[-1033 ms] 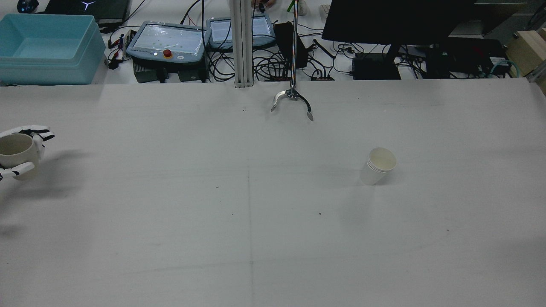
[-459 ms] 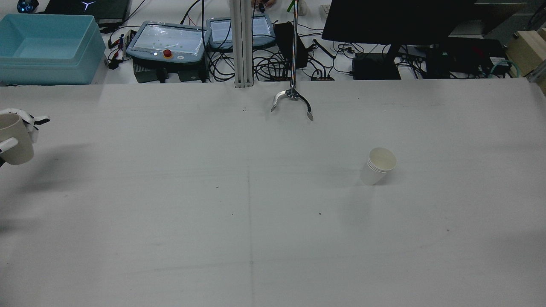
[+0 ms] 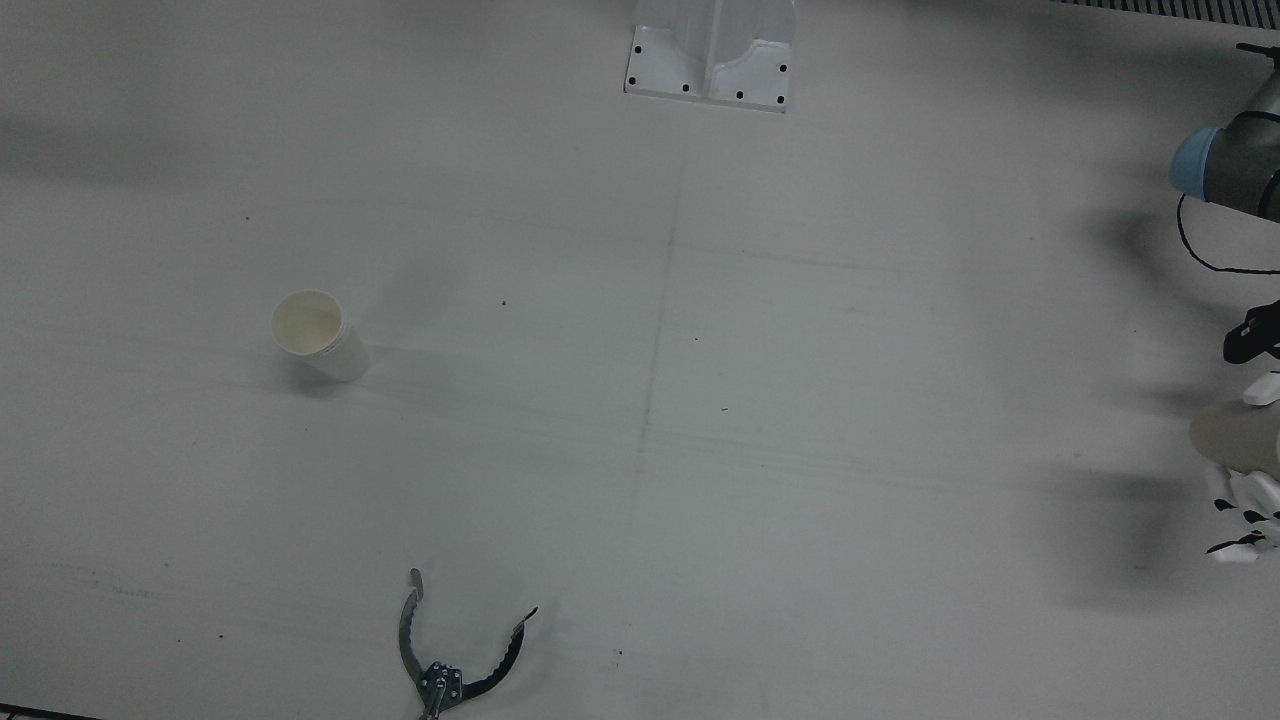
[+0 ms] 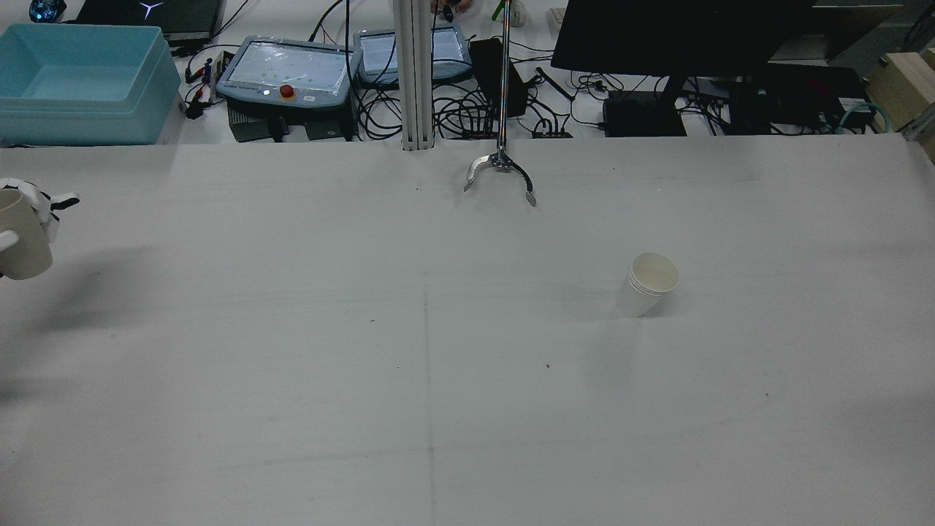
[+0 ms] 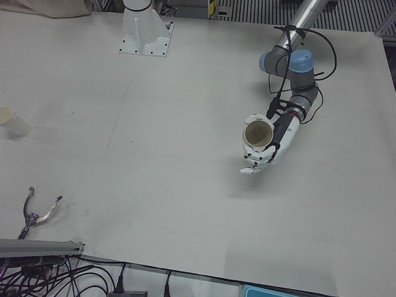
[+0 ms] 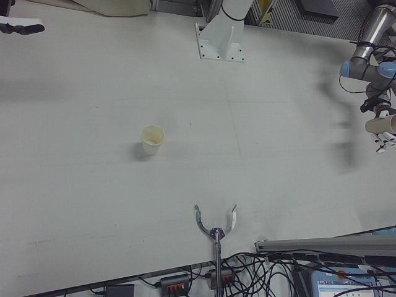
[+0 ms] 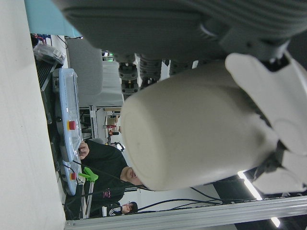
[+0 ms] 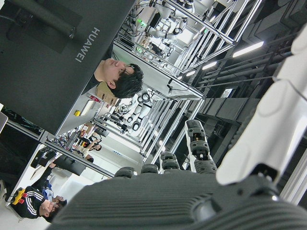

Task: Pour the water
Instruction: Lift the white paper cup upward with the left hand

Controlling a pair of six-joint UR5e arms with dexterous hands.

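While the left hand (image 5: 267, 150) hangs above the table (image 5: 185, 124) near its own side edge, bare tabletop stretches wide toward the middle. Its fingers are wrapped round a beige cup (image 5: 258, 134), lifted clear of the surface, mouth up. Well apart, across the table, stands a white paper cup (image 4: 647, 283). The right hand (image 8: 201, 191) holds nothing, fingers extended apart

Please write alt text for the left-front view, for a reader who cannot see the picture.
The robot's left hand holds a beige cup in the air above a white table, with the cup's open mouth facing the camera. At the table's left edge stand stacked paper cups, and a metal grabber claw lies nearer the camera.
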